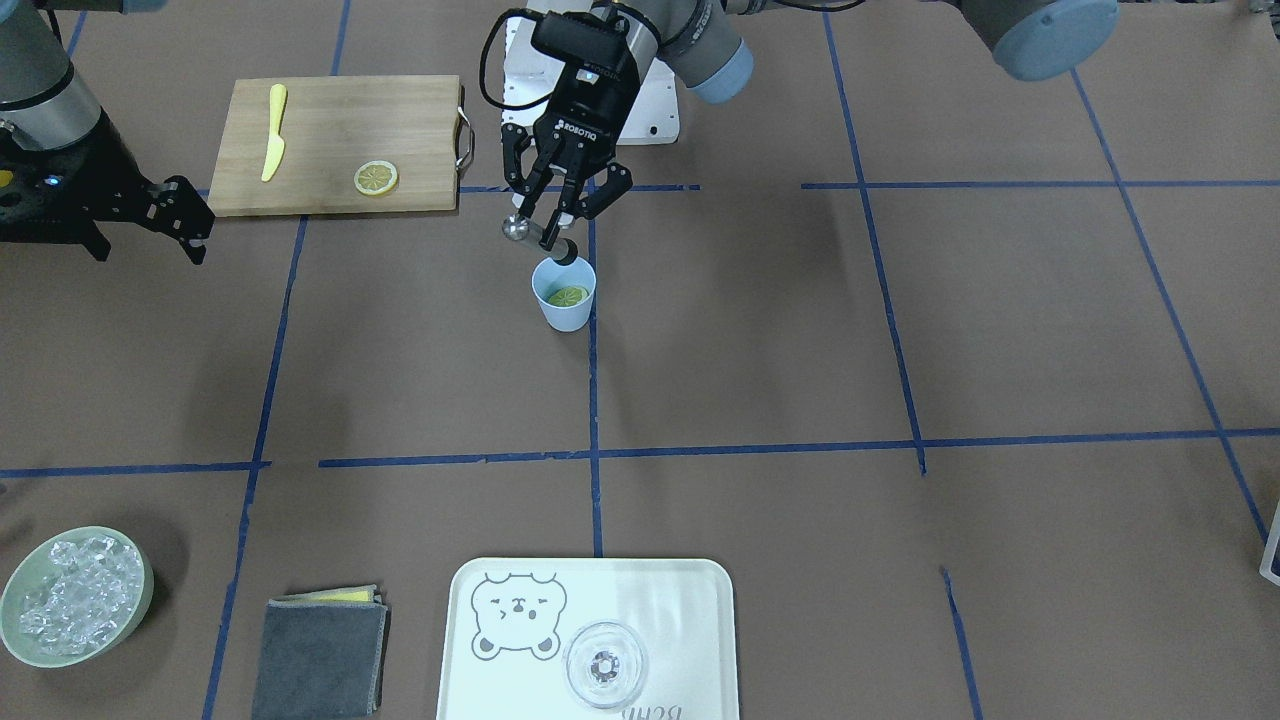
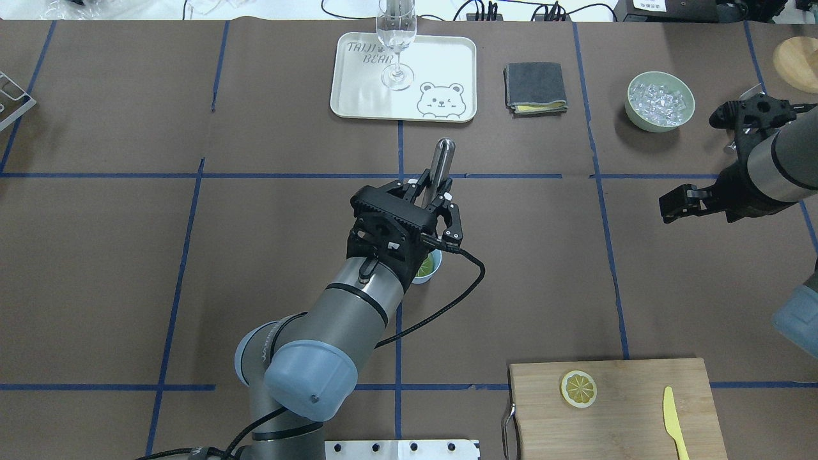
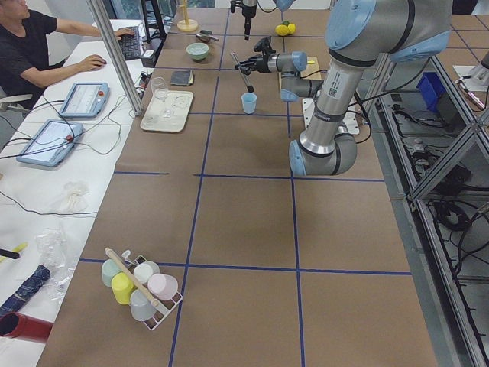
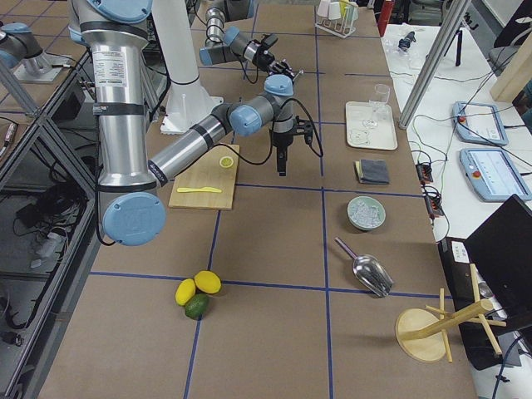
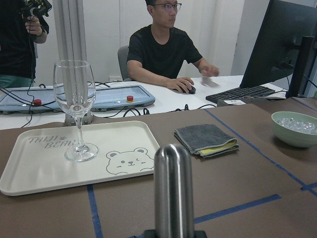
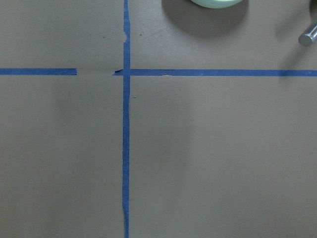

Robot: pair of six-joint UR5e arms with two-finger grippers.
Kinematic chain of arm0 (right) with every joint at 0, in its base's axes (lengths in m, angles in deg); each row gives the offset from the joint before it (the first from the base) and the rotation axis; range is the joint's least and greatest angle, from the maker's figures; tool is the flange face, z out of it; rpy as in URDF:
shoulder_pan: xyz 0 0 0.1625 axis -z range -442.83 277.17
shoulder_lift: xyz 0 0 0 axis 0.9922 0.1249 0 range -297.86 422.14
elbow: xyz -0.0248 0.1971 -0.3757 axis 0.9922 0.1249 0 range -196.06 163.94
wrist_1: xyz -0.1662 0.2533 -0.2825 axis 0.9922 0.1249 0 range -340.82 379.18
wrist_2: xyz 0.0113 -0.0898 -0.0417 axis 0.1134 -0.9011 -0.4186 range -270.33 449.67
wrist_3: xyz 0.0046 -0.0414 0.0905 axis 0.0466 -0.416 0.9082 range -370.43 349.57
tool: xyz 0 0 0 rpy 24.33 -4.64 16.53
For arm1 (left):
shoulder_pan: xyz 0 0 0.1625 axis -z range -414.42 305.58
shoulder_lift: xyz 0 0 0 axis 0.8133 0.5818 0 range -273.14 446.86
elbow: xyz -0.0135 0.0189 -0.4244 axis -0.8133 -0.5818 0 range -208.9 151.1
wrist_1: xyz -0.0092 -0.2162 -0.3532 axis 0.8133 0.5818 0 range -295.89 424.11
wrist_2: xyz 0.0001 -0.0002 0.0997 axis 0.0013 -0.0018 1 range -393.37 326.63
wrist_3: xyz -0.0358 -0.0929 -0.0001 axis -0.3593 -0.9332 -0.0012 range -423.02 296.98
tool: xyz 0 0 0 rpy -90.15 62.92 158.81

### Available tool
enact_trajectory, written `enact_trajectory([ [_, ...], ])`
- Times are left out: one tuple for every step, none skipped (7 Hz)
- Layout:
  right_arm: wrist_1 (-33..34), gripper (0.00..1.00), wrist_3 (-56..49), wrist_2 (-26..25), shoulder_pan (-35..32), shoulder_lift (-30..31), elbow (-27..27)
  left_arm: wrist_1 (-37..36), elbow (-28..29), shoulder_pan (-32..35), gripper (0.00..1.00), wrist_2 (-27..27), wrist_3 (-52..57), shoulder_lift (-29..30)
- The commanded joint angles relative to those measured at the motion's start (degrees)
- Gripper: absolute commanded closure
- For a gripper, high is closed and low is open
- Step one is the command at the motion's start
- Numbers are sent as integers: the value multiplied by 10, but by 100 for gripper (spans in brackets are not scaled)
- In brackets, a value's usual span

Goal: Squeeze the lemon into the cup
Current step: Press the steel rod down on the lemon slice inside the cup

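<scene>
The light-blue cup [image 1: 565, 312] stands at the middle of the table. A lemon slice [image 1: 567, 296] lies flat inside it. My left gripper [image 1: 548, 232] is shut on a steel muddler [image 1: 517, 229] and holds it tilted, its black lower end at the cup's far rim. From overhead the gripper [image 2: 429, 191] covers most of the cup [image 2: 434, 269]. The muddler's steel end shows in the lower middle of the left wrist view [image 5: 173, 188]. My right gripper [image 1: 197, 240] hangs open and empty over bare table, well off to the side. A second lemon slice [image 1: 376, 178] lies on the wooden board [image 1: 330, 120].
A yellow plastic knife [image 1: 273, 132] lies on the board. A white tray [image 1: 700, 600] holds a wine glass [image 1: 605, 665]. A grey cloth [image 1: 320, 655] and a green bowl of ice [image 1: 143, 570] sit along the same edge. A metal scoop [image 4: 370, 270] lies farther off.
</scene>
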Motion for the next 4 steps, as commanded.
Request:
enact_trajectory([
  [0,0,1,0,-1,1,-4,-1,-22,38,100,-4,14,-2],
  [-1,0,1,0,-2,3,-5,-6,-22,53,100,-20,-13,-20],
  [0,0,1,2,-3,6,-9,-10,-22,69,100,-27,-48,-73],
  [-1,0,1,8,-3,9,-12,-12,-22,104,100,-106,-49,-111],
])
